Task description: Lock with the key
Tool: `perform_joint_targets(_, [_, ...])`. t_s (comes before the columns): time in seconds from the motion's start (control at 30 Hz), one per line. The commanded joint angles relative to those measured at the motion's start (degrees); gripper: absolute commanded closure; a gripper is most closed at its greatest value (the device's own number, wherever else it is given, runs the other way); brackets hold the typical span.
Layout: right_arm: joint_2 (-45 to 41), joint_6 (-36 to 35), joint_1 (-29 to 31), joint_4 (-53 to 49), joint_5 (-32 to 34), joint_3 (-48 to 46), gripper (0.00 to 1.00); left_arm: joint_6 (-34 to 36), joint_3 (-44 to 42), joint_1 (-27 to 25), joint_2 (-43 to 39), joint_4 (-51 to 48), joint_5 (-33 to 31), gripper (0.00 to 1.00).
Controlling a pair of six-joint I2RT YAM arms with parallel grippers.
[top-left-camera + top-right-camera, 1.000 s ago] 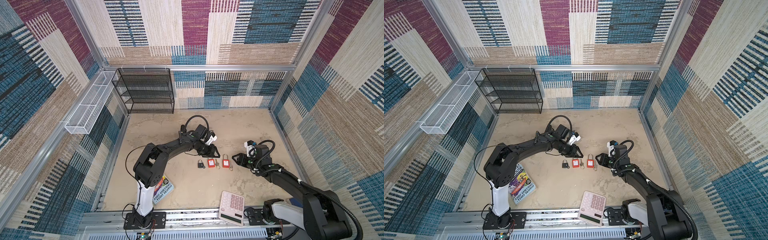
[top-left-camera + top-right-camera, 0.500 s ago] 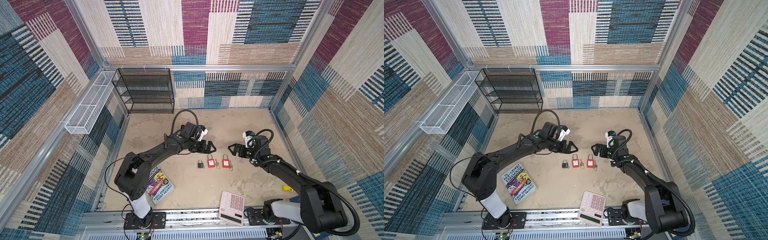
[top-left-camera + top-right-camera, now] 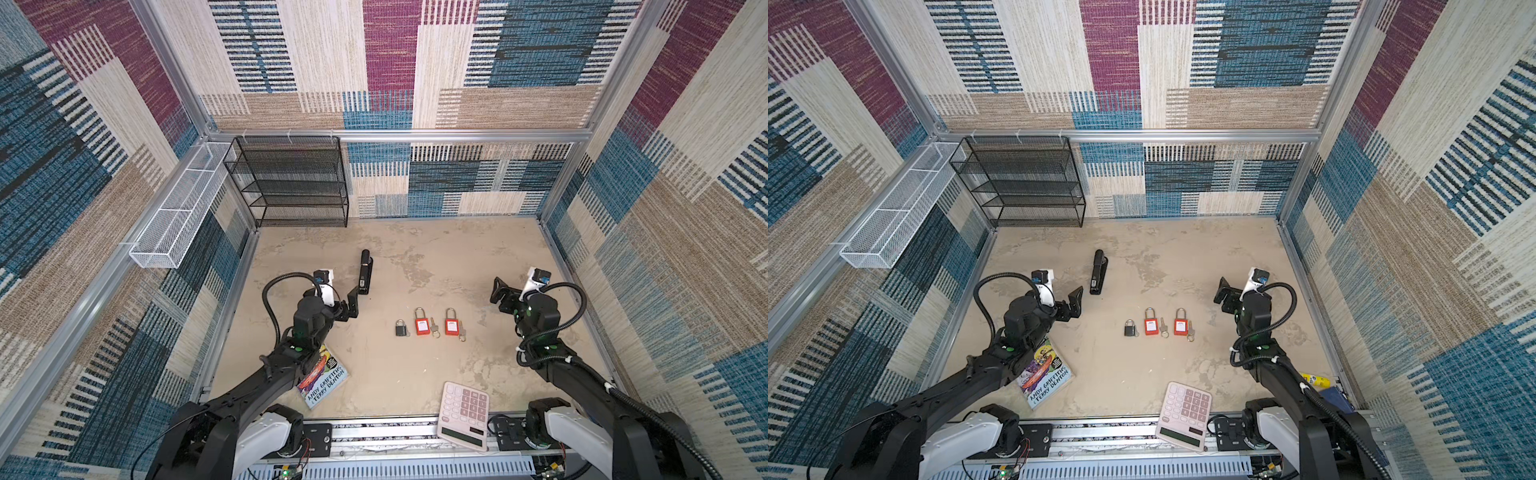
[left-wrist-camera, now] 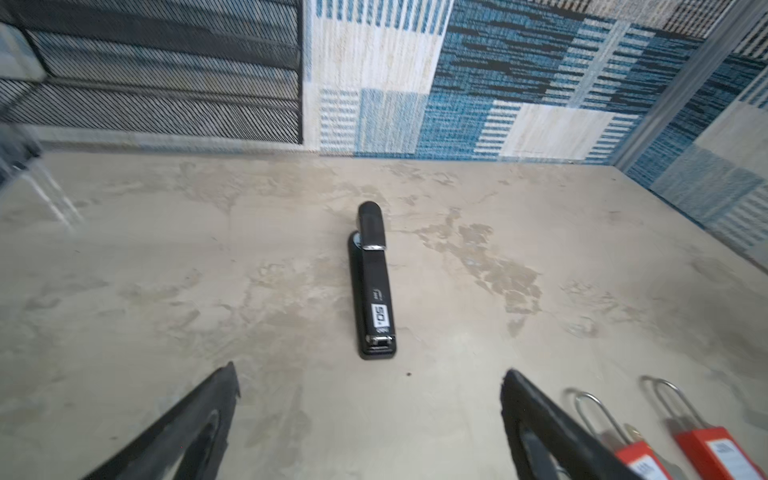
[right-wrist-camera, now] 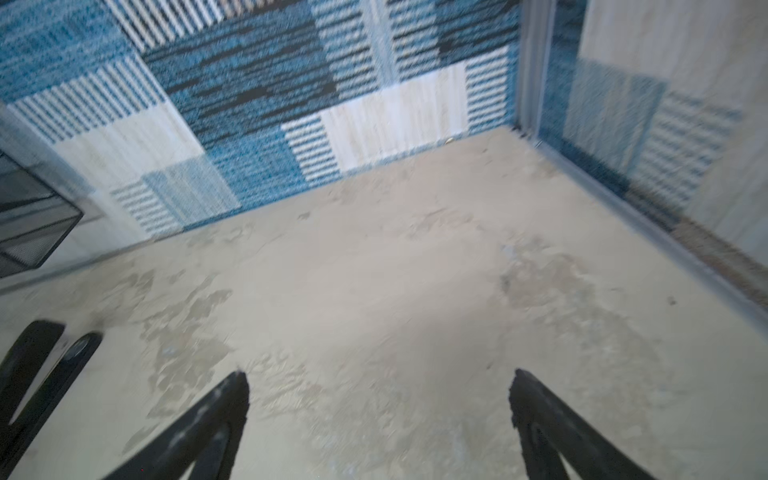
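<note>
Lying in a short row near the middle of the table (image 3: 415, 257), three padlocks point their shackles toward 12 o'clock in both top views. A dark padlock (image 3: 401, 329) is at the 9 o'clock end, then a middle red padlock (image 3: 421, 326), then an outer red padlock (image 3: 451, 326) at the 3 o'clock end. Each red one has a key flat on the table just at its 3 o'clock side: the middle key (image 3: 434, 327) and the outer key (image 3: 462, 331).

Taking the row as the dial's centre, the left gripper (image 4: 370, 374) hangs at about 9 o'clock. Its claw is released, spread wide and empty, and its wrist view shows the two red locks just beside one finger. The right gripper (image 5: 380, 376) sits near 2 o'clock, well apart from the locks, likewise released and empty over bare table.

A black stapler (image 3: 365, 274) lies at 10 o'clock, just beyond the left claw. A book (image 3: 324, 380) lies at 8 o'clock, partly under the left arm. A pink calculator (image 3: 464, 409) rests at 5 o'clock on the near edge. A black mesh rack (image 3: 291, 183) stands against the back wall between 10 and 11 o'clock.
</note>
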Motion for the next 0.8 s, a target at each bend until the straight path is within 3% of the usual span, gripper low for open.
perform_joint_targets(0.0, [1.26, -6.82, -0.26, 17.93, 7.63, -3.86, 0.01, 9.65, -0.25, 0.29, -0.54, 15.11, -4.04, 0.00])
perform_joint_targets(0.1, [3.77, -10.25, -0.57, 26.18, 8.74, -6.95, 0.01, 13.21, -1.50, 0.51, -0.30, 14.02, -6.29, 0.00])
perform_joint_targets(0.23, [8.29, -13.71, -1.84, 35.49, 8.78, -10.45, 0.01, 14.84, -6.21, 1.49, 0.31, 20.53, -9.72, 0.00])
perform_joint_targets(0.37, [14.59, -11.50, -4.31, 44.45, 9.36, -12.17, 0.01, 14.74, -10.04, 3.58, 0.15, 20.78, -11.08, 0.00])
perform_joint_targets(0.5, [20.31, -12.55, -4.53, 52.67, 3.61, -13.03, 0.01, 14.62, -12.04, 5.56, 4.67, 25.00, -9.97, 0.00])
perform_joint_targets(0.57, [24.96, -13.44, -4.53, 55.28, 1.62, -11.67, 0.01, 13.83, -11.71, 6.28, 4.37, 24.26, -11.33, 0.00])
perform_joint_targets(0.63, [25.76, -14.91, -4.52, 50.86, -2.94, -9.25, 0.01, 13.91, -10.72, 8.29, 4.14, 22.42, -9.92, 0.00])
perform_joint_targets(0.73, [31.76, -15.59, -4.52, 58.93, -3.02, -9.82, 0.01, 10.05, -9.06, 12.23, 3.33, 17.91, -8.25, 0.00])
perform_joint_targets(0.77, [30.58, -15.40, -4.53, 54.17, -3.33, -8.70, 0.01, 8.35, -8.41, 13.80, 3.17, 16.40, -7.46, 0.00])
